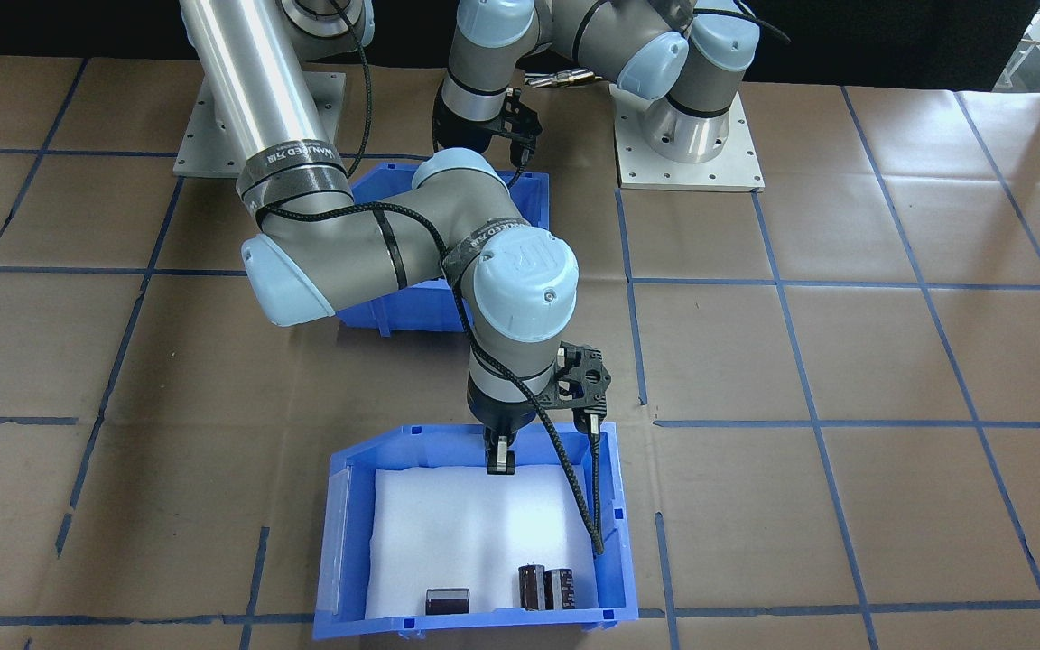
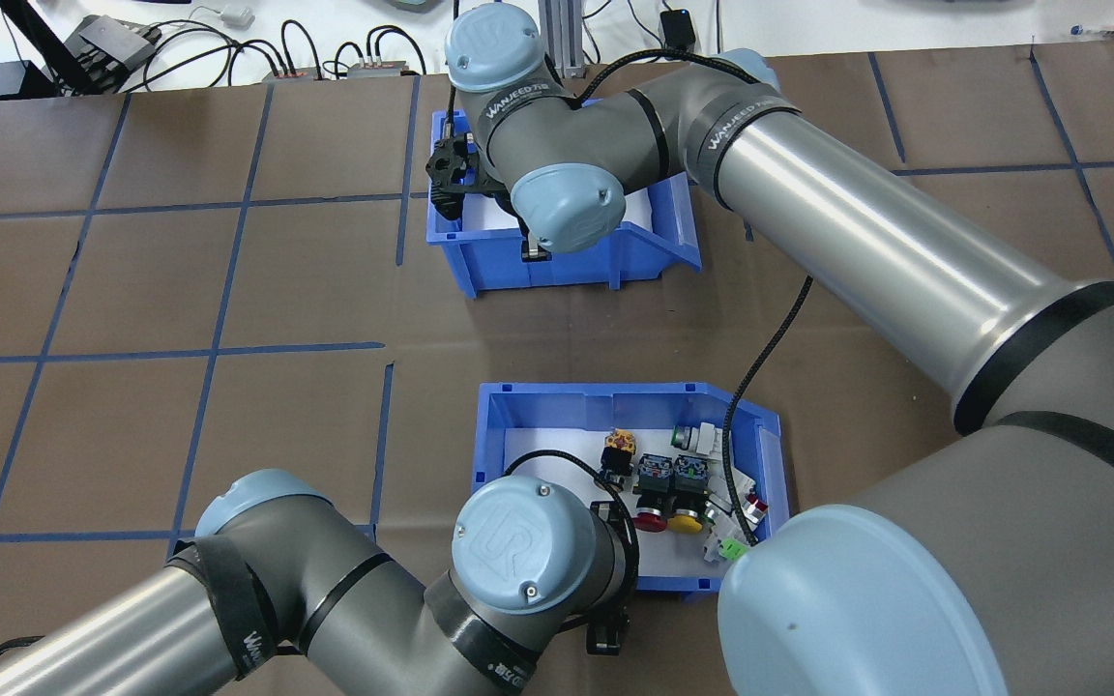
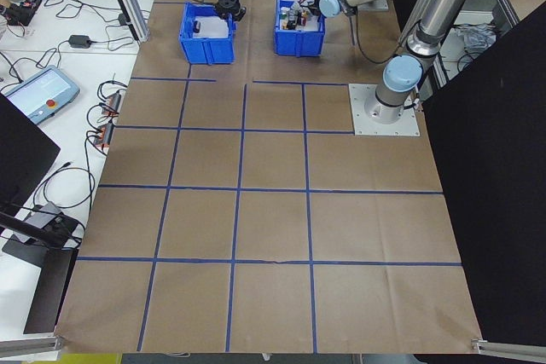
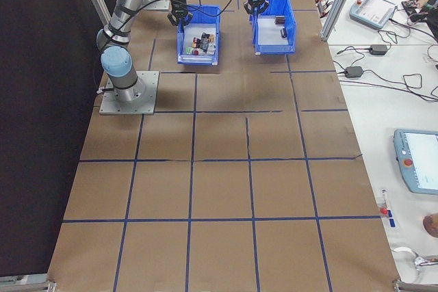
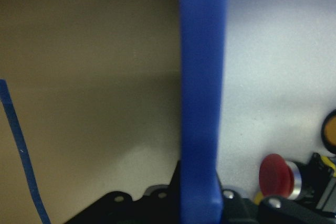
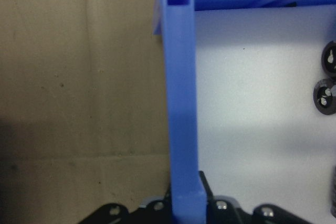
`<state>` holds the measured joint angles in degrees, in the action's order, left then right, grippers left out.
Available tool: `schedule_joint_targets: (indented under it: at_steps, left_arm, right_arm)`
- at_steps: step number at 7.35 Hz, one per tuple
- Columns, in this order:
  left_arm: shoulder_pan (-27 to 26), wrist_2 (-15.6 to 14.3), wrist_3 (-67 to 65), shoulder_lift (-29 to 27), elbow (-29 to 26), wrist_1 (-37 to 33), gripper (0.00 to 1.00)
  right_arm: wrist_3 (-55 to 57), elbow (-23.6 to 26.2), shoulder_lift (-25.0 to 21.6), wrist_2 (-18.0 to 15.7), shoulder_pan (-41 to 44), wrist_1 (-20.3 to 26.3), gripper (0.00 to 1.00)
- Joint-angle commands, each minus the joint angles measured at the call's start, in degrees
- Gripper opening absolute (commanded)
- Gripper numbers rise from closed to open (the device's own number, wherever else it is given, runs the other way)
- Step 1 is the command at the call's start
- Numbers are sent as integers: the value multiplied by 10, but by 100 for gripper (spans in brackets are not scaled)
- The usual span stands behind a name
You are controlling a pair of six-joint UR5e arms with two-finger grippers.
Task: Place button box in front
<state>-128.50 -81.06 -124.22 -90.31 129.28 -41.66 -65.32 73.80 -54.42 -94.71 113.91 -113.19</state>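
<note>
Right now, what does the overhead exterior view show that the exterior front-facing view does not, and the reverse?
Only the overhead exterior view shows the contents of the button box: a red push button, a yellow push button and other switches on white foam. Only the exterior front-facing view shows the contents of the other blue bin: three dark cylinders near its open front, and the right hand at its back wall. Both views show two blue bins on the brown paper and both arms reaching to them.
</note>
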Motion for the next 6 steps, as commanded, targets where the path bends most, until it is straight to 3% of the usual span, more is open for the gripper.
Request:
schedule_joint_targets:
  at_steps: [1, 2, 4, 6]
  left_arm:
    - [9, -47, 69, 63, -4, -99, 0]
    - [30, -52, 116, 113, -5, -164, 0]
    - [148, -49, 223, 186, -10, -237, 0]
    - [245, -39, 281, 170, -30, -232, 0]
  right_arm:
    - [-35, 8, -33, -17, -25, 2, 3]
    - [-51, 15, -50, -17, -48, 2, 3]
    - [-131, 53, -102, -12, -122, 3, 3]
    - [-224, 141, -176, -7, -201, 0, 3]
